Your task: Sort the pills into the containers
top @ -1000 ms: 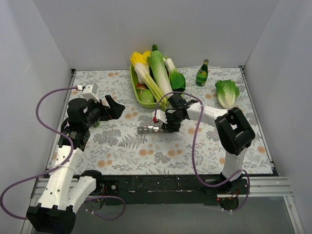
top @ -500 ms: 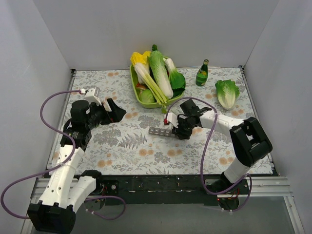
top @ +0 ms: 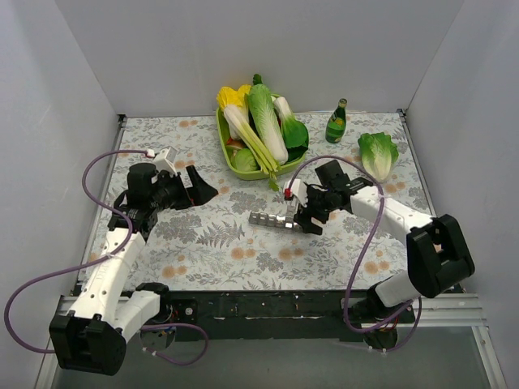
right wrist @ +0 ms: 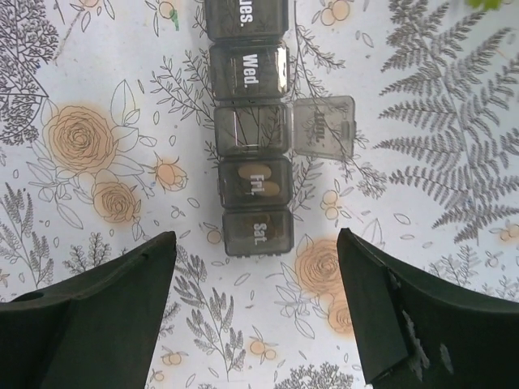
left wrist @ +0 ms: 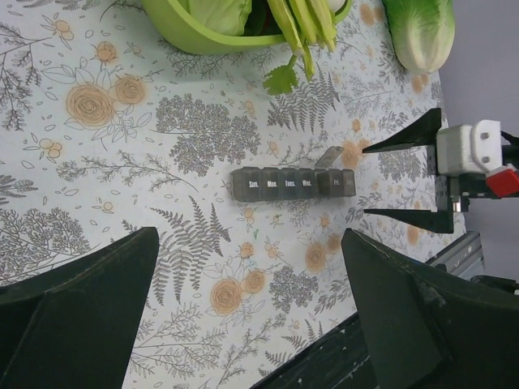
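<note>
Grey containers (left wrist: 292, 183), one strip of seven compartments with one lid raised, lie at 9 o'clock from right gripper (top: 303, 214); it and left gripper (top: 197, 186) both have jaws spread, empty.

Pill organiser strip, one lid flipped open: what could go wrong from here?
1. The open lid juts sideways from the strip. The right tool, open and straddling the Sat end, could snag it and flip or drag the strip.
2. Nothing pins the strip to the tablecloth. The left tool hovers open well off to the side, so any push might slide the strip.
</note>
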